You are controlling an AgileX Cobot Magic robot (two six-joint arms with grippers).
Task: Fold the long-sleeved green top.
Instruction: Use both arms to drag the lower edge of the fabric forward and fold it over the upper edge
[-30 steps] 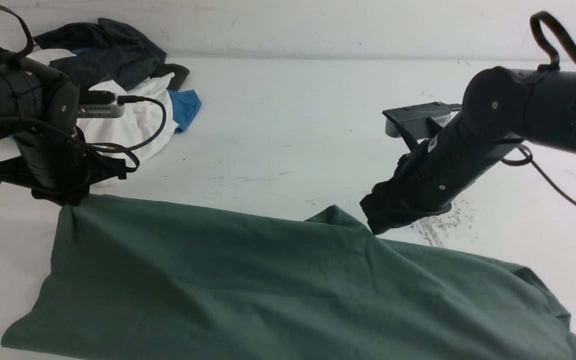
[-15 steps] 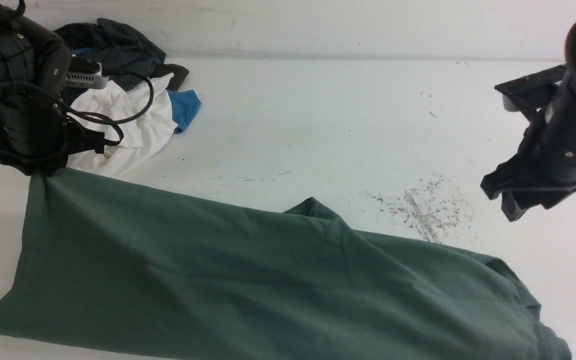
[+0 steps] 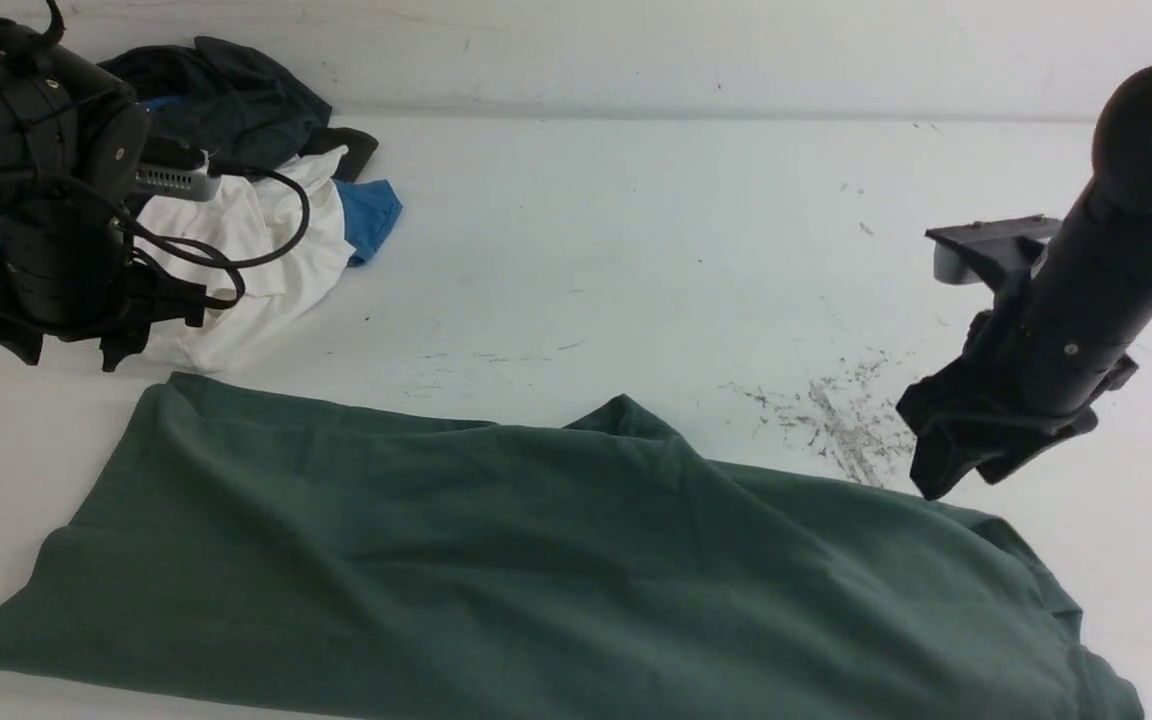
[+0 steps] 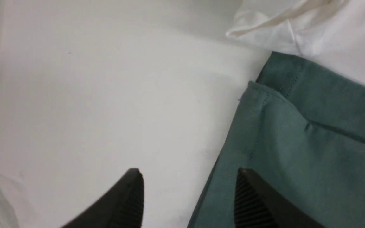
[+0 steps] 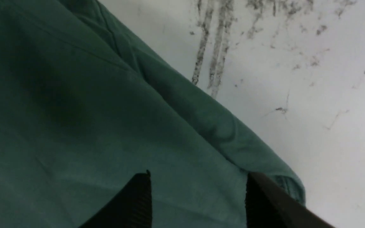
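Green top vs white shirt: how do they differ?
The green top lies spread out along the near side; the white shirt is crumpled at the far left. The green top spans most of the front view; the white shirt covers a small patch. Both rest on the table.

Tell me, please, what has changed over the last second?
The left gripper pulled the far corner of the green top leftward, then let go; the corner dropped flat. The right gripper left the middle edge and swung right. The clothes pile stayed put.
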